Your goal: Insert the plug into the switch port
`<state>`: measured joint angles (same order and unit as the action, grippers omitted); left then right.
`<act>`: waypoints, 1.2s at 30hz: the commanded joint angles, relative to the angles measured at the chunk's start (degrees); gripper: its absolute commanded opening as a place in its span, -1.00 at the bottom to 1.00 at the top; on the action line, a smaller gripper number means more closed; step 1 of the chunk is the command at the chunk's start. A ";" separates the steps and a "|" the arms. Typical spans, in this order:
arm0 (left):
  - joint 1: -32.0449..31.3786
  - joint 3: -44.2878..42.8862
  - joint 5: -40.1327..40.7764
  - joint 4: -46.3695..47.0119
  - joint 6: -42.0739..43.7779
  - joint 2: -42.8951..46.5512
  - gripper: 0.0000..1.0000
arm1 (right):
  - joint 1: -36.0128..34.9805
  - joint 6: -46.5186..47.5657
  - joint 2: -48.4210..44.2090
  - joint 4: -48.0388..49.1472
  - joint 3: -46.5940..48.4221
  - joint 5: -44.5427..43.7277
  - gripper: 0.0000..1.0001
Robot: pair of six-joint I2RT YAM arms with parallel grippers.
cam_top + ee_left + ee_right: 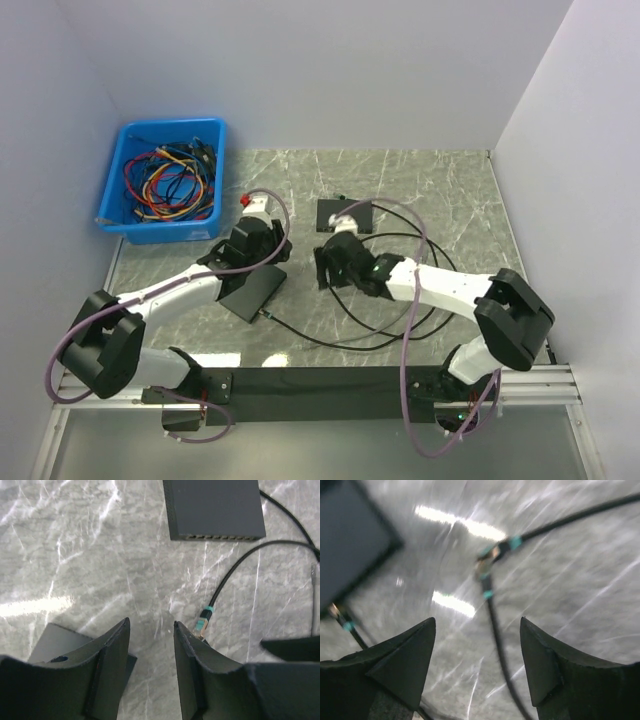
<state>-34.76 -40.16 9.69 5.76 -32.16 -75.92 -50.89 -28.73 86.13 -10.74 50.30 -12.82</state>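
Note:
The switch (215,510) is a flat dark box lying at the top of the left wrist view, its row of ports facing me; from above the switch (340,215) lies at mid table. A plug (202,623) with teal bands ends a black cable on the marble, just beyond my left gripper's right finger (192,655). My left gripper (151,624) is open and holds nothing. In the blurred right wrist view the plug (487,562) lies ahead, and its cable (495,630) runs down between the spread fingers of my open right gripper (477,622). From above, both grippers (283,245) (325,265) face each other.
A second flat dark box (253,293) lies under the left arm, with another teal-banded cable end (340,615) beside it. A blue bin (165,180) of coloured cables stands at the back left. Loops of black cable (400,320) lie around the right arm. Walls close three sides.

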 commanded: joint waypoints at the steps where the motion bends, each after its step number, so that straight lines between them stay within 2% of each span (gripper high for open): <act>1: 2.68 -1.84 -4.23 3.73 0.17 -1.06 -0.07 | 6.84 -1.59 -2.63 0.98 4.27 1.46 0.51; 6: 6.37 -4.04 -14.33 11.36 -0.01 -5.80 -0.06 | 17.55 -2.64 1.05 1.34 8.57 6.04 0.53; 10: 7.16 -9.04 -18.47 14.01 0.78 -11.34 -0.05 | 23.98 -4.05 5.35 2.22 11.73 10.35 0.53; 13: 7.78 -13.08 -21.46 15.33 0.44 -17.23 -0.04 | 27.41 -4.75 11.85 1.43 15.42 12.64 0.53; 21: 8.66 -21.62 -25.25 15.25 0.78 -30.15 -0.05 | 31.47 -4.76 20.83 -0.07 22.90 13.61 0.53; 36: 9.36 -29.62 -29.12 14.46 0.35 -40.53 -0.05 | 32.96 -4.05 32.52 -2.44 33.36 16.95 0.53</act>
<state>-25.56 -66.76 -17.39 18.98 -32.18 -115.00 -18.11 -33.08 117.38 -12.29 80.36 2.48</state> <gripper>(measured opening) 0.475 0.767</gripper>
